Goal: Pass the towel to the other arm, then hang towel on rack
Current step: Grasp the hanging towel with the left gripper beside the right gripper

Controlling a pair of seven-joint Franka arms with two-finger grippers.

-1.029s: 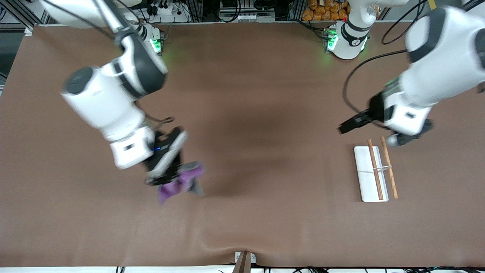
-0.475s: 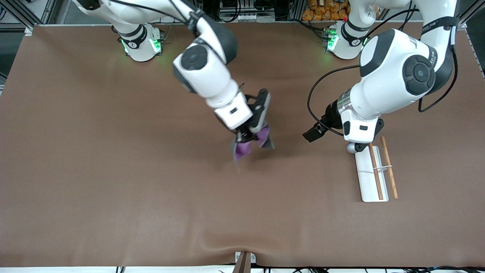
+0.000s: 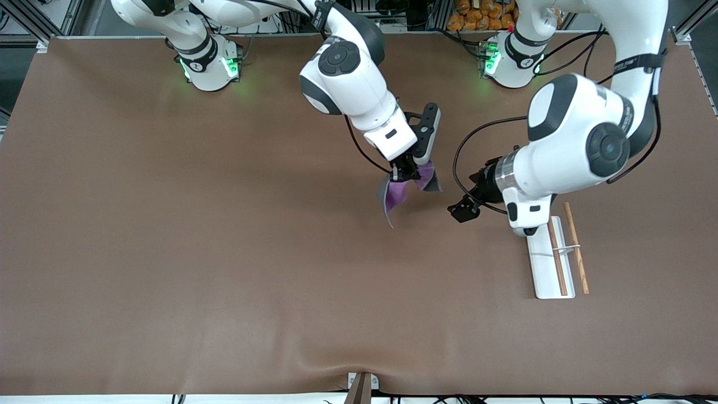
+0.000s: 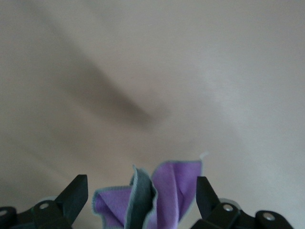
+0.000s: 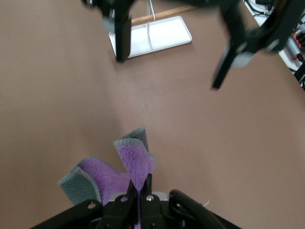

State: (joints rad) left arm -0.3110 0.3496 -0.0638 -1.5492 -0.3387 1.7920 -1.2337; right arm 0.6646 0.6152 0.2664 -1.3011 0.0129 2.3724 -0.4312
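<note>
My right gripper [image 3: 405, 175] is shut on the towel [image 3: 399, 193] and holds it up over the middle of the table. The towel hangs in purple and grey folds. It also shows in the right wrist view [image 5: 133, 160], pinched by my right gripper [image 5: 141, 183]. My left gripper [image 3: 461, 211] is open and points at the towel, a short gap away. In the left wrist view the towel [image 4: 167, 191] shows between the spread fingers [image 4: 72, 194] of my left gripper [image 4: 140, 183]. The rack [image 3: 548, 269] stands toward the left arm's end of the table, beside my left hand.
The table is covered by a brown cloth [image 3: 224, 269] with soft creases near the front camera's edge. The rack's white base [image 5: 164, 33] and the left gripper's fingers [image 5: 123, 33] show in the right wrist view. Both robot bases [image 3: 205, 64] stand along the table's edge farthest from the front camera.
My right arm has carried the towel from the right arm's end to over the middle of the table. My left arm has moved from over the rack toward the towel.
</note>
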